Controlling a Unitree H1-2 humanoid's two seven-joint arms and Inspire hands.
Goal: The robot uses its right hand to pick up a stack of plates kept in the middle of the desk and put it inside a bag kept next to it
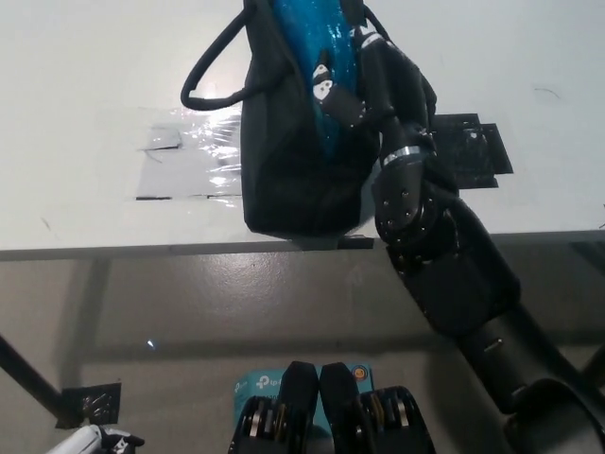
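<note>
Plates (317, 57), glossy blue stack, sit partly inside the soft black bag (293, 161), apparently released by the right hand (364, 80); shiny tape patch (189, 161) lies to the left of the bag on the white table (85, 85).

This looks like a lab or test room rather than a home. A plain white desk (85, 113) carries patches of clear tape (184, 161) and black tape (473, 147) stuck flat as markers, and below its edge lies a bare grey floor (189, 312) with another scrap of tape.
</note>
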